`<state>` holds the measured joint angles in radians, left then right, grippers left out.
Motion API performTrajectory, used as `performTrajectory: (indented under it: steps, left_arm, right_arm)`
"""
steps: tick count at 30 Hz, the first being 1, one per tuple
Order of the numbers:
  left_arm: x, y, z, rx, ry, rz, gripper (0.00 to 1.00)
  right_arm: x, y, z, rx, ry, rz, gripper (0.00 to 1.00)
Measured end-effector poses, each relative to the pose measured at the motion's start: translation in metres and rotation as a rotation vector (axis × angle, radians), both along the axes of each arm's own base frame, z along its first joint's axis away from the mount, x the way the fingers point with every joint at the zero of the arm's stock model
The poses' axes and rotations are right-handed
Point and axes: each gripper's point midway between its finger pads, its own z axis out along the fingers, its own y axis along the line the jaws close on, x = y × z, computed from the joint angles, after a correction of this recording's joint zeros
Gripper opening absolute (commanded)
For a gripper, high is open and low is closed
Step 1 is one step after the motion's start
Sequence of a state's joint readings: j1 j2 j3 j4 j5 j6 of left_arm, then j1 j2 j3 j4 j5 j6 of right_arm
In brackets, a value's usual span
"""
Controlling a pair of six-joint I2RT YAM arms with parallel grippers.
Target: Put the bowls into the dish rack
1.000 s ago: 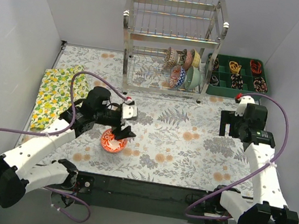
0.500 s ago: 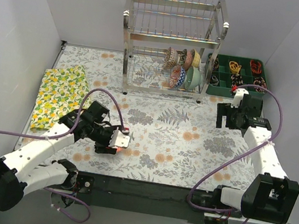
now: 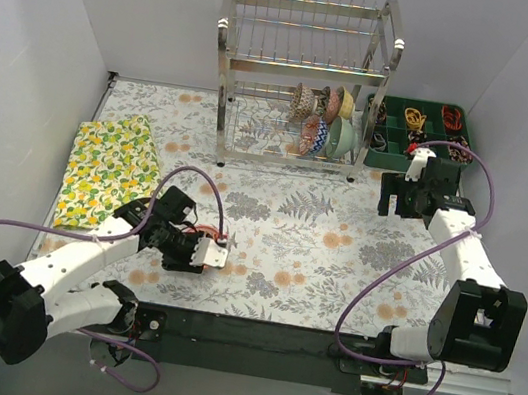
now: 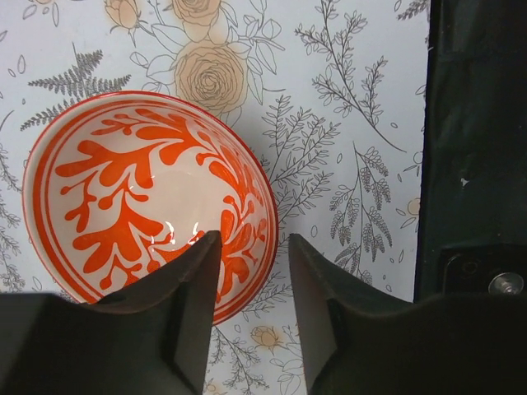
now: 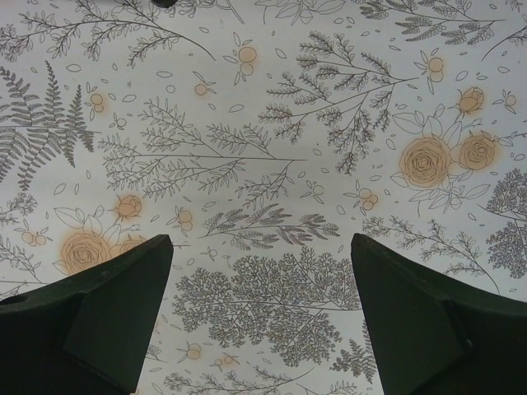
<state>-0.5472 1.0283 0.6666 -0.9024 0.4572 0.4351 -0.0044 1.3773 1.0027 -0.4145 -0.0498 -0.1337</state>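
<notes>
The orange-red patterned bowl (image 4: 140, 197) sits upright on the floral cloth near the front left. My left gripper (image 4: 255, 239) is low over it, with one finger inside the bowl and the other outside its near rim. The jaws stand narrowly apart and are not clamped. In the top view the left gripper (image 3: 204, 251) hides nearly all of this bowl. The chrome dish rack (image 3: 307, 63) stands at the back, with several bowls (image 3: 323, 116) on edge in its lower tier. My right gripper (image 3: 393, 194) is wide open and empty over bare cloth (image 5: 262, 239).
A green compartment tray (image 3: 422, 133) of small items sits right of the rack, just behind my right gripper. A lemon-print cloth (image 3: 107, 166) lies at the left. The table's black front edge (image 4: 478, 164) is close beside the bowl.
My left gripper has come down from above the bowl until its fingers straddle the rim. My right arm has moved a little toward the back and slightly left, near the green tray.
</notes>
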Motion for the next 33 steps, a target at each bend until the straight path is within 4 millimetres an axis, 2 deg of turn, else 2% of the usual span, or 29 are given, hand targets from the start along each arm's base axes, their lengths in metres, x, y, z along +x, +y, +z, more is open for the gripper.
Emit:
performTrajectory:
  steps: [2,5,8,9,10,13,18,22,26,28,33]
  left_arm:
    - [0.0,0.002,-0.007,0.011,-0.003,0.002,0.24]
    - [0.001,0.005,-0.014,0.029,-0.004,0.01,0.2]
    - [0.005,0.005,-0.016,0.035,-0.011,0.017,0.11]
    - [0.007,0.004,-0.016,0.031,-0.019,0.017,0.03]
    - [0.009,0.002,-0.015,0.026,-0.028,0.016,0.0]
    - [0.02,-0.002,-0.008,0.004,-0.082,0.024,0.0]
    - [0.021,0.0,-0.003,0.013,-0.08,0.043,0.0]
    - [0.027,-0.003,0.02,0.002,-0.092,0.057,0.0]
    - [0.062,-0.03,0.066,-0.086,-0.16,0.087,0.0]
    - [0.082,-0.045,0.081,-0.13,-0.179,0.11,0.0]
    - [0.138,-0.093,0.103,-0.257,-0.179,0.179,0.0]
  right_arm:
    - [0.001,0.001,0.0,0.004,-0.001,0.0,0.97]
    - [0.003,0.001,-0.001,0.005,0.0,-0.001,0.97]
    - [0.006,0.001,-0.001,0.008,-0.001,0.0,0.97]
    - [0.007,0.001,0.0,0.009,-0.004,0.0,0.97]
    - [0.009,0.001,0.0,0.01,-0.007,-0.001,0.97]
    - [0.012,0.002,0.002,0.012,-0.016,0.0,0.97]
    - [0.013,0.003,0.003,0.019,-0.019,-0.001,0.97]
    - [0.013,0.003,0.004,0.023,-0.019,-0.004,0.96]
    - [0.013,0.004,0.005,0.03,-0.021,-0.007,0.96]
    - [0.013,0.004,0.006,0.032,-0.026,-0.006,0.96]
    - [0.012,0.005,0.008,0.034,-0.029,-0.005,0.96]
